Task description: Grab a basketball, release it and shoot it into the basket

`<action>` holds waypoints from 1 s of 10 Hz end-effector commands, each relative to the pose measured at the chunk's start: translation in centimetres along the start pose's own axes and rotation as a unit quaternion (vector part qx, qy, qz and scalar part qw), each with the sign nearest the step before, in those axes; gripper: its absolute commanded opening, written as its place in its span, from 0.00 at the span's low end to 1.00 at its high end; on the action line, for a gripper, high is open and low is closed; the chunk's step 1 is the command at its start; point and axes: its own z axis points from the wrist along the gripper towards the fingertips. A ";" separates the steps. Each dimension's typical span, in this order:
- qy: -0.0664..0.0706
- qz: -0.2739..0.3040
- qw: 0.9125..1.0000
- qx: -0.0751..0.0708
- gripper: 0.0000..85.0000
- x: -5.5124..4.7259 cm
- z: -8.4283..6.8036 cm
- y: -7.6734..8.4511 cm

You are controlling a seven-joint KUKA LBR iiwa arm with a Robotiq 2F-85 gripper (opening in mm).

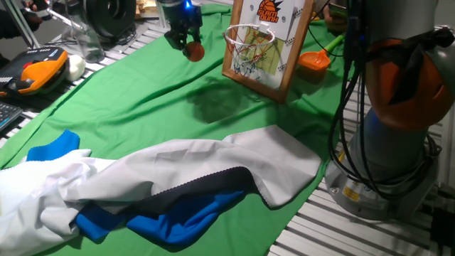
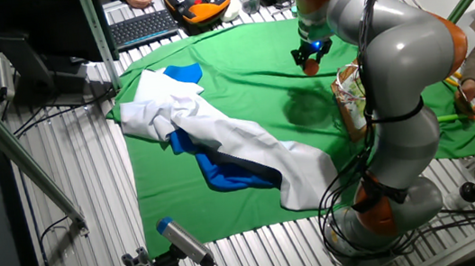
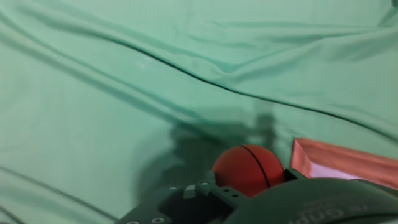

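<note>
My gripper (image 1: 188, 41) hangs above the green cloth (image 1: 156, 107), just left of the basket, and is shut on the small orange basketball (image 1: 193, 50). The basket's white rim and white net (image 1: 247, 37) stick out from a white, wood-framed backboard (image 1: 279, 50) with an orange logo. The ball is about level with the rim and a short way to its left. In the other fixed view the gripper (image 2: 310, 55) holds the ball (image 2: 310, 67) beyond the basket (image 2: 351, 94). In the hand view the ball (image 3: 250, 169) sits by the gripper body, with the backboard frame (image 3: 329, 160) at right.
A rumpled white and blue garment (image 1: 163, 185) lies across the near part of the cloth. An orange scoop (image 1: 314, 60) lies behind the backboard. A teach pendant (image 1: 32, 75) and a keyboard (image 2: 143, 26) sit beyond the cloth's far edge. The arm's base (image 1: 398, 163) stands at right.
</note>
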 end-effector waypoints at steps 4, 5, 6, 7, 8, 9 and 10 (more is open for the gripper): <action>0.019 -0.011 1.000 0.018 0.00 2.0 -4.3 -2.1; 0.024 -0.016 0.999 0.022 0.00 2.2 -5.0 -2.6; 0.029 -0.020 0.999 0.025 0.00 2.3 -5.7 -3.2; 0.030 -0.023 0.999 0.031 0.00 2.5 -6.1 -3.7; 0.031 -0.027 0.998 0.041 0.00 2.4 -6.4 -4.0; 0.035 -0.031 0.998 0.045 0.00 2.3 -6.7 -4.4; 0.036 -0.029 0.998 0.037 0.00 2.3 -6.8 -4.6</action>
